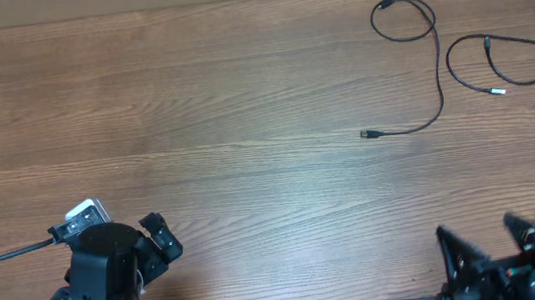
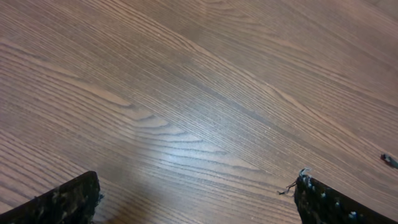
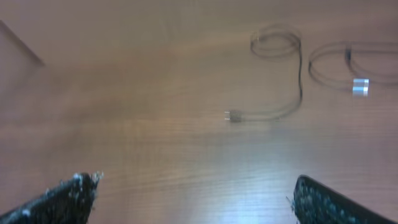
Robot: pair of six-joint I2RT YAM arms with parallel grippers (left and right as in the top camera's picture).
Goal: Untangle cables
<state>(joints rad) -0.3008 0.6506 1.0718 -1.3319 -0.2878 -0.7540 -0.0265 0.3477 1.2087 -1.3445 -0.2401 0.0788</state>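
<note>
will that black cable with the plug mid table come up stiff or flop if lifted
Probably floppy: the black cable is thin and lies in loose curves with a coil at its far end, so it should droop from any grip. Likely light, so lifting the plug would trail the rest across the smooth table rather than lift it whole.

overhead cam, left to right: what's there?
left gripper → long black cable → looped black cable. The right gripper is left out: it sits below both cables, overlapping their span.
</note>
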